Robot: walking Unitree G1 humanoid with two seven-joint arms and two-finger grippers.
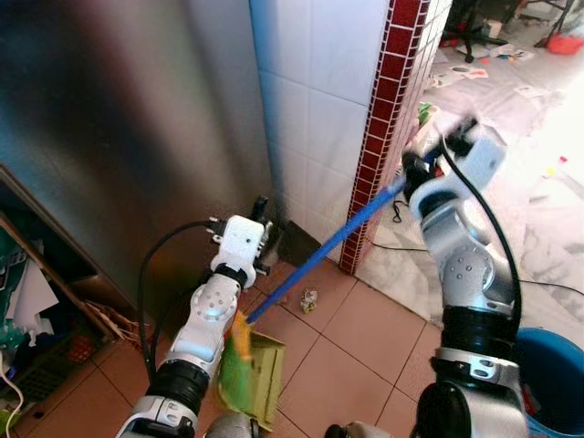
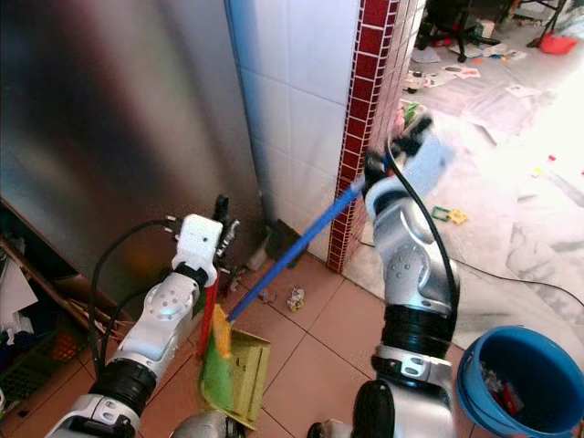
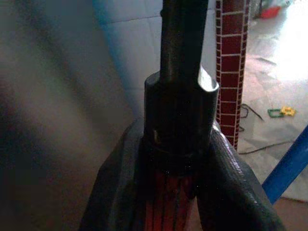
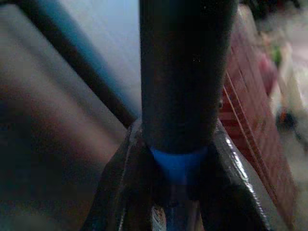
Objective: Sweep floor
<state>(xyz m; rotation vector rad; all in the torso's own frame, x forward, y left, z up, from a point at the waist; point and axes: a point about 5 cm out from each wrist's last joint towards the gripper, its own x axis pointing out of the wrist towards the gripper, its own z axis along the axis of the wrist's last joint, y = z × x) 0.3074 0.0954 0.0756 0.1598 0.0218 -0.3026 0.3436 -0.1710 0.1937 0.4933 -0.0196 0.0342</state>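
Right gripper (image 4: 179, 192), jaws clamped on the blue broom handle (image 1: 338, 239), which slants down to the tiled floor (image 1: 365, 328) beside the green dustpan (image 2: 233, 370). Left gripper (image 3: 175, 192) jaws grip the dustpan's red-and-black handle (image 3: 179, 120). Crumpled scrap (image 1: 309, 299) lies near the tiled wall (image 1: 319, 100).

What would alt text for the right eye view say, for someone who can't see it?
A robot's right gripper holds a blue broom handle slanting down to a green dustpan, whose red handle the left gripper grips. A crumpled scrap lies on the tiled floor near a white wall; a blue bucket stands at the robot's right.
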